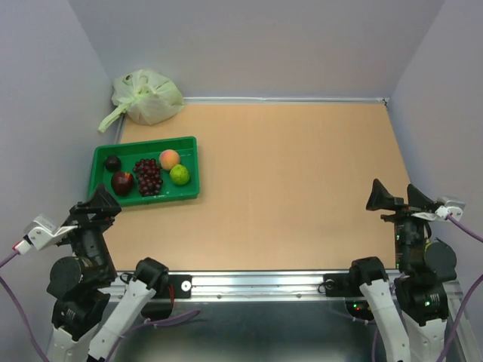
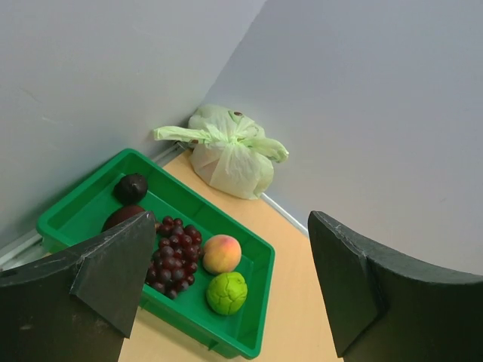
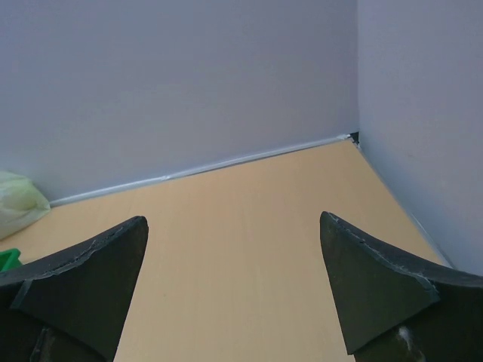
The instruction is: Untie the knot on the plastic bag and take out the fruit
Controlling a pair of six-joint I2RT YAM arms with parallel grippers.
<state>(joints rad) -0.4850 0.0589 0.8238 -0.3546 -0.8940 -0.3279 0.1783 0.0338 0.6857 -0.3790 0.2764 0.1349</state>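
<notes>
The pale green plastic bag (image 1: 149, 96) (image 2: 230, 162) sits in the far left corner against the walls, bulging. Its knot (image 2: 219, 136) is tied, with a loose tail pointing left. What the bag holds does not show. In the green tray (image 1: 189, 154) (image 2: 87, 204) in front of it lie a dark avocado (image 1: 112, 163), a red apple (image 1: 122, 182) and a lime-green round fruit (image 1: 179, 174) (image 2: 226, 292). My left gripper (image 1: 96, 205) (image 2: 232, 222) hovers open just near of the tray. My right gripper (image 1: 395, 197) (image 3: 234, 219) is open over the right side of the table. Both are empty.
A purple grape bunch (image 1: 148, 176) (image 2: 172, 255) and an orange-pink peach (image 1: 169, 158) (image 2: 222, 253) also lie in the tray. Grey walls close in the table on the left, back and right. An edge of the bag (image 3: 19, 205) shows in the right wrist view.
</notes>
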